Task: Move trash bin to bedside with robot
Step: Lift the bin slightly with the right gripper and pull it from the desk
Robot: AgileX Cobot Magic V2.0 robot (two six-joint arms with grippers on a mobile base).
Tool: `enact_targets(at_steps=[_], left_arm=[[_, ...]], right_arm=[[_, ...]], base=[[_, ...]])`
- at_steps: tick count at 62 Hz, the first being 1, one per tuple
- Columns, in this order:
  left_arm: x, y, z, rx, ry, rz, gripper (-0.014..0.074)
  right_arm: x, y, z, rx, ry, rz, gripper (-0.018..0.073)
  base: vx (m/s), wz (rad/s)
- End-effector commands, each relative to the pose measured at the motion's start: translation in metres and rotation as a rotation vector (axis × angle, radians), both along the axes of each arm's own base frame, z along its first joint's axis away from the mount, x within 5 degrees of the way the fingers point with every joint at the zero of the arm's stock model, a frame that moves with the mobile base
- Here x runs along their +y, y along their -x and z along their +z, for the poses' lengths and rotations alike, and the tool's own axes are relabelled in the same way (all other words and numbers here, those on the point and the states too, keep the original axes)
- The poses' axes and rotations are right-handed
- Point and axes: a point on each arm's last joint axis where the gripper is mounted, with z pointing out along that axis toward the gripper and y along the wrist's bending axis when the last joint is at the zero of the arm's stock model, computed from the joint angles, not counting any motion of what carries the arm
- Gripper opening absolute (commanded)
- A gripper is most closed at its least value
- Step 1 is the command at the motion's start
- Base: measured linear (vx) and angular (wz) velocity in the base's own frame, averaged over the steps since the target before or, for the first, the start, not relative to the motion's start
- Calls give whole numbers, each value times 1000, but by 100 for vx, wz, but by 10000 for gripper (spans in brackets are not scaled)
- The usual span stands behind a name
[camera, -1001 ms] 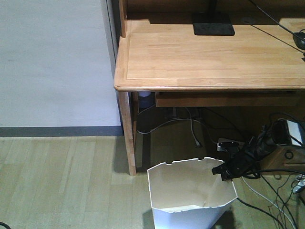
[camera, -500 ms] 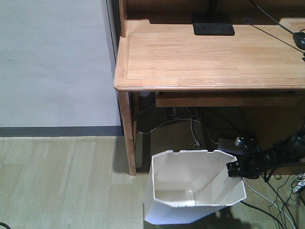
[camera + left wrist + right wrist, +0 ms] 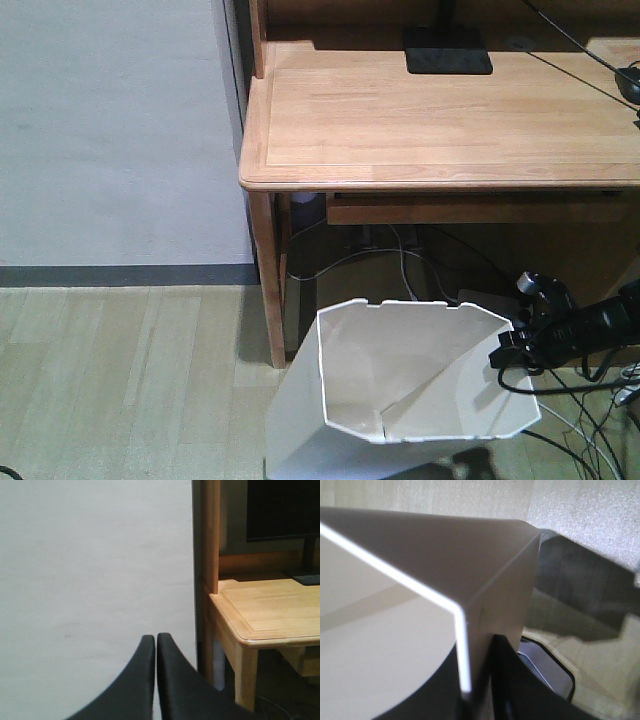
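Note:
The white faceted trash bin [image 3: 400, 385] hangs tilted above the wood floor in front of the desk, its rim leaning right and its base to the left. My right gripper [image 3: 506, 357], on a thin black arm, is shut on the bin's right rim. In the right wrist view my right gripper [image 3: 476, 680] pinches the bin wall [image 3: 495, 580], one finger inside and one outside. My left gripper [image 3: 156, 639] is shut and empty, facing a white wall; it does not show in the front view. The bed is out of view.
A light wooden desk [image 3: 440, 110] stands just behind the bin, its front left leg [image 3: 268, 280] close to the bin's left side; it also shows in the left wrist view [image 3: 270, 605]. Loose black cables [image 3: 590, 425] lie on the floor at right. A white wall [image 3: 110, 130] is at left.
My right gripper has moved right with the bin's rim. The bin has tipped over further, its opening now larger and nearer the camera, its base swung left.

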Motion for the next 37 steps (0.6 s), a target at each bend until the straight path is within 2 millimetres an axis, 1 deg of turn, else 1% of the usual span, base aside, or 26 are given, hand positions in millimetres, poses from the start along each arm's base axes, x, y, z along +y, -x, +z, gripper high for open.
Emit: enact_targets(at_steps=[1, 10, 19, 37], left_arm=[[-1, 0, 3, -70, 22, -9, -6], [-1, 0, 3, -70, 22, -9, -6], [-1, 0, 3, -70, 22, -9, -6], [-1, 0, 3, -70, 22, -9, -6]], right_arm=[[11, -7, 46, -65, -196, -1, -3], [11, -8, 57, -81, -208, 26, -3], [13, -7, 59, -79, -238, 33, -3], [13, -7, 59, -79, -238, 33, -3]], base=[[0, 0], [0, 0], [0, 0], [0, 0]])
